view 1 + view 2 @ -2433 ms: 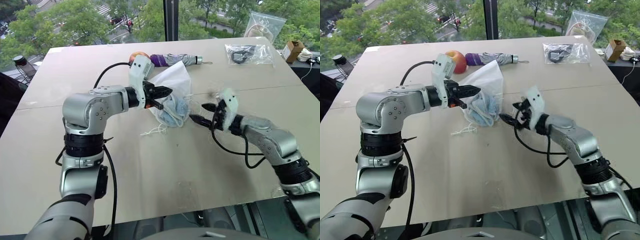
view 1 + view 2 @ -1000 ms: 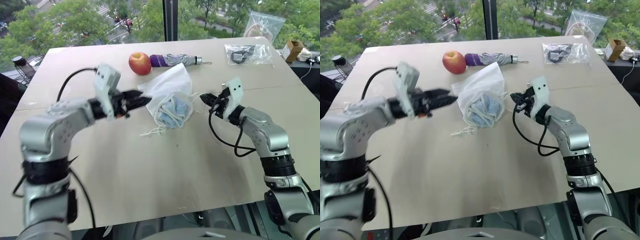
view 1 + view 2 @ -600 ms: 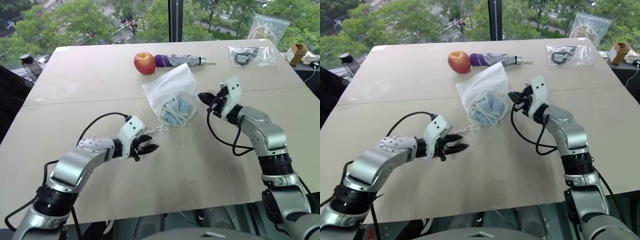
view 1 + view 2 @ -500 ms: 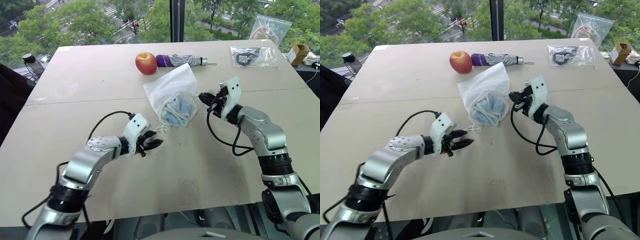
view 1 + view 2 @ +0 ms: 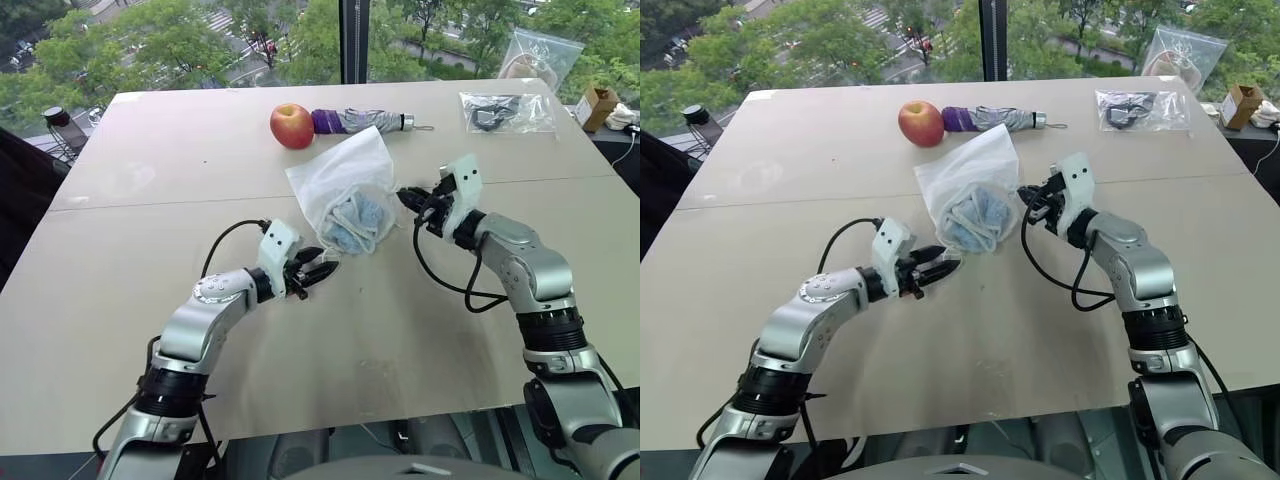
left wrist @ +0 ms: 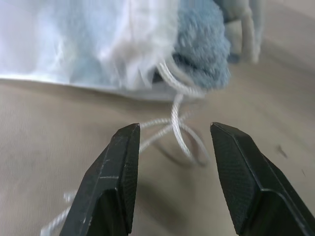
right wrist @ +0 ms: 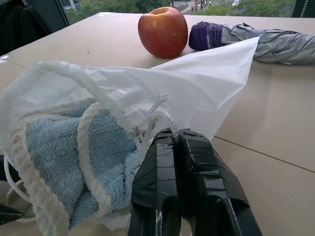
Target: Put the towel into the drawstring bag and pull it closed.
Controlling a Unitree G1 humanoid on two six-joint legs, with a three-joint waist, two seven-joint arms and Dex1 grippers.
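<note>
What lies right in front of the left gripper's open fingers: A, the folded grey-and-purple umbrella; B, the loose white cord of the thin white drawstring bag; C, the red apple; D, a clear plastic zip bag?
B: the left gripper is open and the bag's white cord loops on the table between its fingertips, trailing from the thin white drawstring bag.

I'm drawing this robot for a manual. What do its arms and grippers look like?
Silver-grey metal arms with black ribbed joint rings. A white camera block tops each wrist, fed by a looping black cable. The left gripper and right gripper each have two black, tapering fingers with finely textured pads.
</note>
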